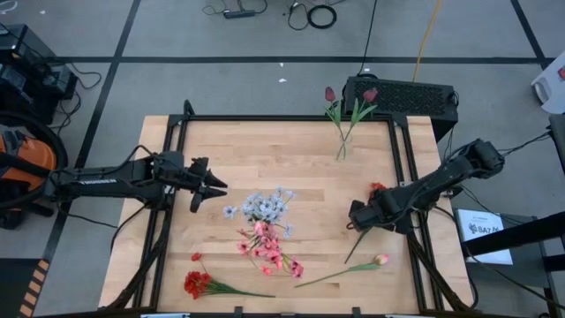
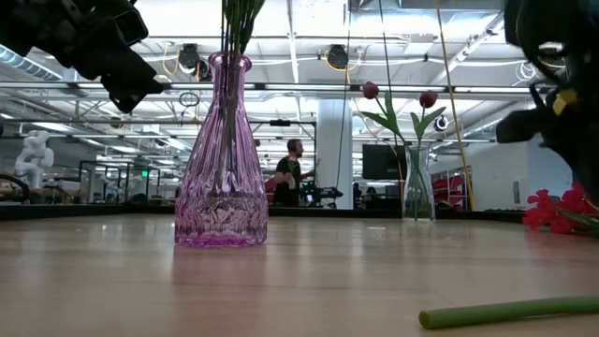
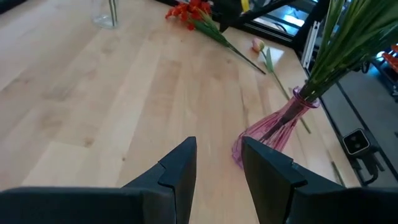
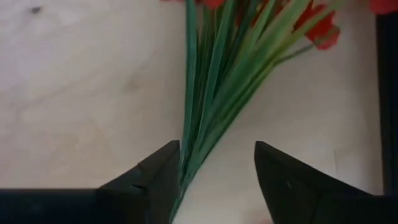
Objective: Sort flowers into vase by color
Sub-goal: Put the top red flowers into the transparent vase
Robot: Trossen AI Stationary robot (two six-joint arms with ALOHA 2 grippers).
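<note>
While spread around thin green stems (image 4: 208,93), right end effector (image 4: 214,180) released; ribbed pink glass vase (image 2: 222,159).

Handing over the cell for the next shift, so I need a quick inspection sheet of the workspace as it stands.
Surface: wooden table, no spills seen.
Job's things: pink vase holding pale blue and pink flowers; clear vase with two dark red buds; red spray and pink bud stem lying loose; red spray under the right arm.
Clutter: nothing seen.
Grippers: left pincer open, empty, beside the pink vase; right pincer open astride the red spray's stalks.
Cables: on the floor beyond the table.
Surroundings: person far behind.
</note>
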